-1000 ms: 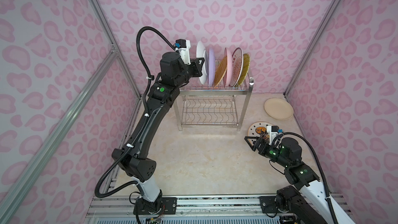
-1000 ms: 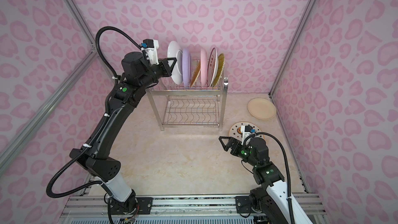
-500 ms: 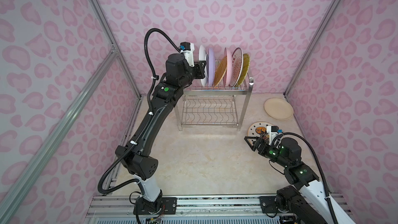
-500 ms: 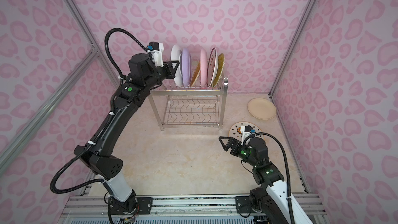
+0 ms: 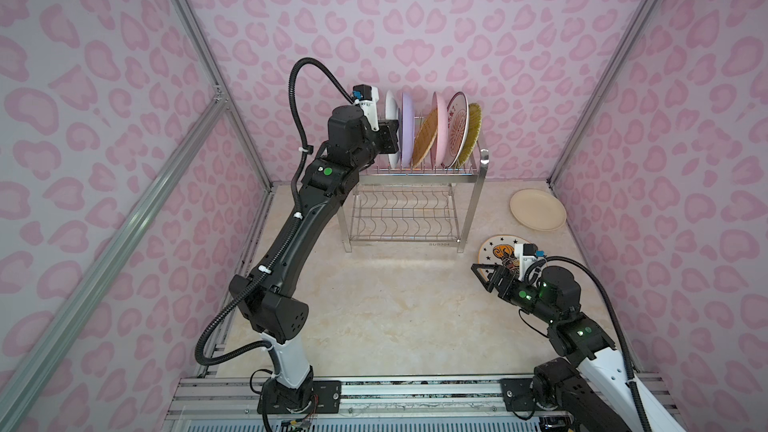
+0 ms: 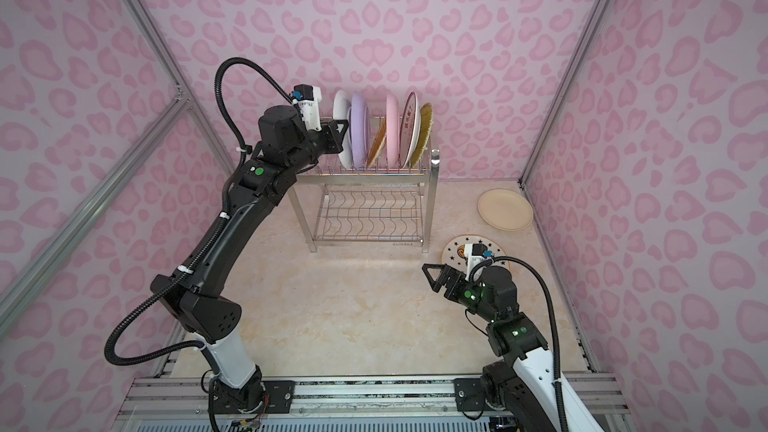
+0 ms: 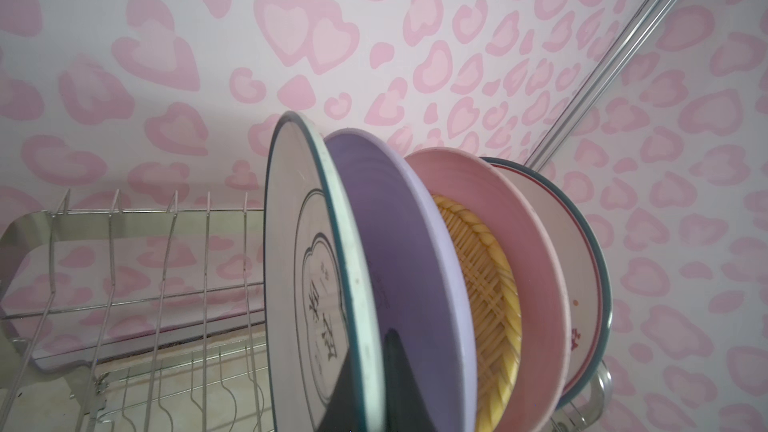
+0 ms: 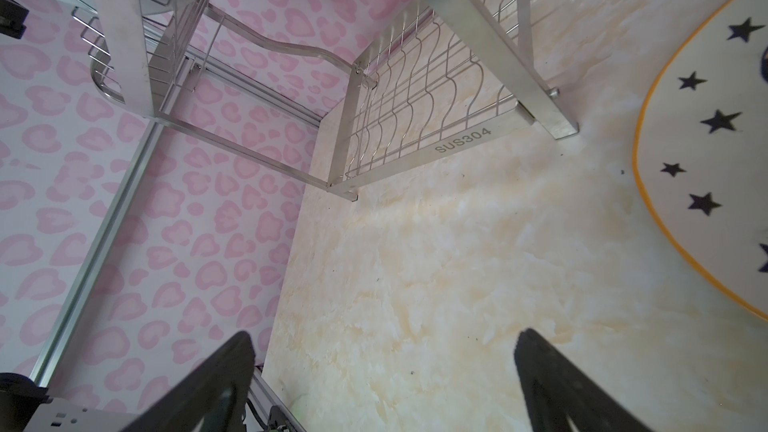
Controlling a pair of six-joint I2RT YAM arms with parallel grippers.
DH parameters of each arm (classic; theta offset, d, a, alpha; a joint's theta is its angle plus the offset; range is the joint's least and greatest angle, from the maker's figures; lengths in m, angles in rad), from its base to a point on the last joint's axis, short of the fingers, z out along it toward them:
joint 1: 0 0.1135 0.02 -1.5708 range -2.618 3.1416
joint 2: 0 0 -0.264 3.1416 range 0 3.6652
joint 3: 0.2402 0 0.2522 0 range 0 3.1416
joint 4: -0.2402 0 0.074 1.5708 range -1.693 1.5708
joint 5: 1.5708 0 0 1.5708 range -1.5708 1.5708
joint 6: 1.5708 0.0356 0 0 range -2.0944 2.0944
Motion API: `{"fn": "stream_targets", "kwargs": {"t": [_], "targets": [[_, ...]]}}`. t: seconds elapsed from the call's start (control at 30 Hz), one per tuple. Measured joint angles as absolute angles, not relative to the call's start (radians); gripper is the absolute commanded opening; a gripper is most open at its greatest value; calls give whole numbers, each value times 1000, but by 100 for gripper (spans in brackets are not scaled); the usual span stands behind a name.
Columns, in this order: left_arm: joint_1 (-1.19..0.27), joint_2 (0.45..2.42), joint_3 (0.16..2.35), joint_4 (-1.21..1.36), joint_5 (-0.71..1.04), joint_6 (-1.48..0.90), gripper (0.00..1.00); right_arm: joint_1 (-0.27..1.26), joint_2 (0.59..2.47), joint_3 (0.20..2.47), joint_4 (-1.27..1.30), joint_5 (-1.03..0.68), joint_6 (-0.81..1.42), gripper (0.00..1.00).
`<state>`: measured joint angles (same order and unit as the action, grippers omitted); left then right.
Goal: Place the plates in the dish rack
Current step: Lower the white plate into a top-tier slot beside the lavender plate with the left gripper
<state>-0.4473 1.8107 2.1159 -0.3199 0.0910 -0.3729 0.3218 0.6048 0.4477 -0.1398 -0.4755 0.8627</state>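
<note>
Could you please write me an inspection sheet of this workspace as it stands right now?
Surface: cream marbled tabletop, no spills seen.
Job's things: two-tier stainless-steel wire dish rack; on edge in its upper tier stand the white teal-rimmed emblem plate, lilac plate, orange woven-look plate, pink plate, white orange-radial plate and yellow striped plate; the plain cream round plate and star-patterned round plate lie flat on the tabletop.
Clutter: nothing seen.
Grippers: left gripper shut on the white teal-rimmed emblem plate's rim; right gripper open, empty, above the tabletop.
Cables: black corrugated hose loops above the left arm, thin black cable trails the right arm; neither seen snagged.
Surroundings: pink heart-patterned walls, aluminium frame posts.
</note>
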Motion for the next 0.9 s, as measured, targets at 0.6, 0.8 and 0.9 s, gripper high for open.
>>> {"fn": "stream_targets", "kwargs": {"t": [0.6, 0.8, 0.9], "targets": [[-447, 1836, 2119, -319, 57, -351, 17, 323, 590, 429, -130, -475, 880, 98], [-451, 1836, 2119, -323, 50, -339, 33, 323, 582, 423, -131, -475, 883, 98], [-457, 1836, 2119, -324, 49, -331, 35, 323, 581, 420, -131, -475, 884, 98]]}}
